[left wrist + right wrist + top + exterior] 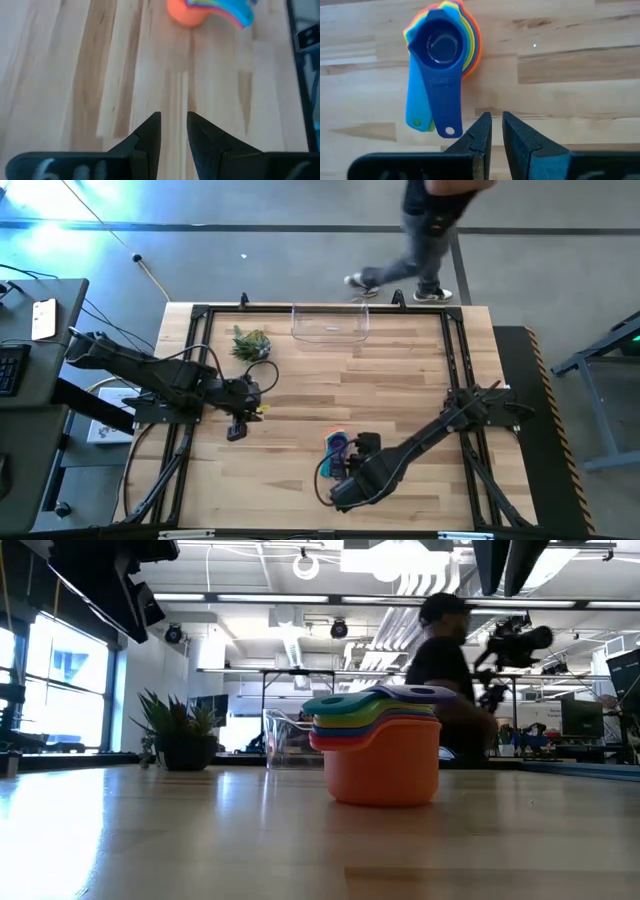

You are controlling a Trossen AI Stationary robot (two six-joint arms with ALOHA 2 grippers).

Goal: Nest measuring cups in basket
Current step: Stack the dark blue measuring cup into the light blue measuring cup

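The measuring cups [445,45] stand nested in one stack on the table, the orange cup at the bottom and a blue one on top. Their handles [440,115] point toward my right gripper. The stack [337,447] is near the table's front middle, resting on the orange cup's base [383,785]. My right gripper [496,122] hovers above the table just short of the handles, shut and holding nothing. My left gripper [174,122] stands slightly open over bare wood left of the stack [200,11]. The clear basket [330,323] sits at the far edge.
A small spiky green plant [250,343] stands at the far left of the table, left of the basket [285,740]. A person [425,230] walks past beyond the far edge. Bare wood lies between the stack and the basket.
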